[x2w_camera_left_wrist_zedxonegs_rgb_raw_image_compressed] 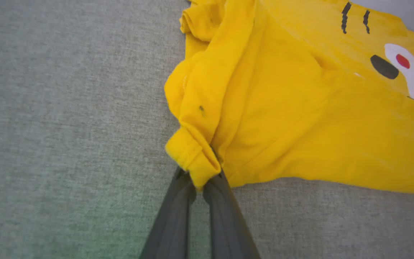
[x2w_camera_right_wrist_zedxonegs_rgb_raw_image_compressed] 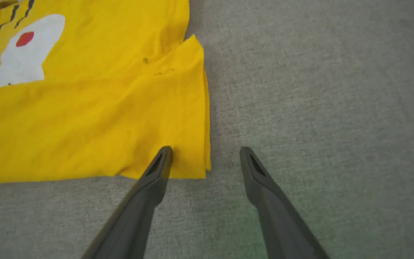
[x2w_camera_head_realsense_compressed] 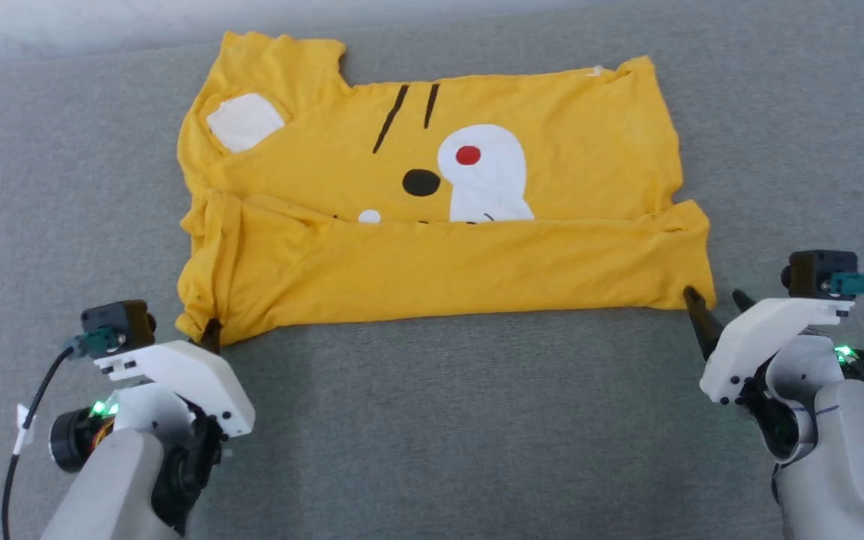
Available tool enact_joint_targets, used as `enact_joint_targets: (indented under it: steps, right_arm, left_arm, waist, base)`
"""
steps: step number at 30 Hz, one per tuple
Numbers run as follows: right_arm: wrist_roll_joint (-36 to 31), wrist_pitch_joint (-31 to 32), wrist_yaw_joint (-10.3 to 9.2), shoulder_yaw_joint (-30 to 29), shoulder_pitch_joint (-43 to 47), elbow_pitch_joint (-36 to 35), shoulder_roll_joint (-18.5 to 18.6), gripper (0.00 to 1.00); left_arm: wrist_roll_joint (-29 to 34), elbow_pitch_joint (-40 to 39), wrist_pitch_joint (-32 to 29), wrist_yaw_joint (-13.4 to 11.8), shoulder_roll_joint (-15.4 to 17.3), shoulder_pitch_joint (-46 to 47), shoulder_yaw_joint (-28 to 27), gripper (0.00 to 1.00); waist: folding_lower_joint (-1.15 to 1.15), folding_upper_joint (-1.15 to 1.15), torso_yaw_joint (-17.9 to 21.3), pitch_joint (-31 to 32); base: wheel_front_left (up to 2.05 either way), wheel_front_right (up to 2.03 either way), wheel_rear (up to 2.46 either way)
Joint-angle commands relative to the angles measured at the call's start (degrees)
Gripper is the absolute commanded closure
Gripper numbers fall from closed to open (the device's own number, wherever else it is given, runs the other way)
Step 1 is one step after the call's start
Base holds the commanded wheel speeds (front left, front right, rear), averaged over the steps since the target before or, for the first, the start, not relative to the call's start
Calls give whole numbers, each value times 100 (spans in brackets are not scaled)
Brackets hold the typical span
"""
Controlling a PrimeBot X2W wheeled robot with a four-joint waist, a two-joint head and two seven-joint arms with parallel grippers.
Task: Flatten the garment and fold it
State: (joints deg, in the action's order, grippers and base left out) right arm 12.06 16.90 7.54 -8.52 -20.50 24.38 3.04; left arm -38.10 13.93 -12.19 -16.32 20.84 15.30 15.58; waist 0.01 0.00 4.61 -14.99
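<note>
The mustard-yellow garment [x2w_camera_head_realsense_compressed: 432, 225] lies spread on the grey cloth surface, its near part folded up over the cartoon print. My left gripper [x2w_camera_head_realsense_compressed: 211, 334] is shut on the garment's near left corner, a bunched hem [x2w_camera_left_wrist_zedxonegs_rgb_raw_image_compressed: 194, 162] pinched between the dark fingers [x2w_camera_left_wrist_zedxonegs_rgb_raw_image_compressed: 173, 212]. My right gripper [x2w_camera_head_realsense_compressed: 717, 304] stands open at the near right corner [x2w_camera_right_wrist_zedxonegs_rgb_raw_image_compressed: 192, 158]. One finger [x2w_camera_right_wrist_zedxonegs_rgb_raw_image_compressed: 160, 162] lies over the cloth edge and the other [x2w_camera_right_wrist_zedxonegs_rgb_raw_image_compressed: 252, 165] rests over bare surface beside it.
Grey fabric surface [x2w_camera_head_realsense_compressed: 439, 427] stretches all around the garment, with room in front of it and on both sides. A pale strip [x2w_camera_head_realsense_compressed: 64, 22] runs along the far edge.
</note>
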Motion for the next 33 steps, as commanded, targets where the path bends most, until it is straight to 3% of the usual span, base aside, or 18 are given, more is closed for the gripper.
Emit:
enact_joint_targets:
  steps: [1,6,8,10,13,22,28,33]
  right_arm:
    - [-55,261,-5,-48,-121,61,-16,0]
    - [-247,1235,-5,-235,-274,115,-16,0]
    - [-252,1618,-5,-269,-278,102,-16,62]
    - [-258,1898,-5,-295,-265,6,-16,100]
    - [-231,2090,-5,-316,-211,-236,-16,100]
    - [-119,1213,-5,-257,302,-1169,-16,100]
    - [-154,1273,-5,-408,928,-1734,-16,100]
    - [-300,1756,-5,-532,1411,-2136,-16,100]
  left_arm:
    - [56,46,18,51,-50,49,62,100]
    - [81,88,154,171,-120,201,144,100]
    - [104,117,217,198,-130,234,167,100]
    - [146,129,308,208,-132,257,185,100]
    - [261,126,557,225,-104,289,196,100]
    - [554,15,1357,14,-49,-63,125,100]
    - [571,-393,1156,-227,10,-722,221,100]
    - [500,-801,719,-432,94,-1308,330,100]
  waist:
    - [-1,0,-125,-86]
    - [-1,0,-263,-180]
    - [-1,0,-292,-199]
    - [-1,0,-314,-208]
    - [-1,0,-341,-179]
    - [-1,0,-395,253]
    - [-1,0,-473,512]
    - [-1,0,-509,565]
  base:
    - [0,0,0]
    - [0,0,0]
    - [0,0,0]
    - [0,0,0]
    - [0,0,0]
    - [0,0,0]
    - [0,0,0]
    - [0,0,0]
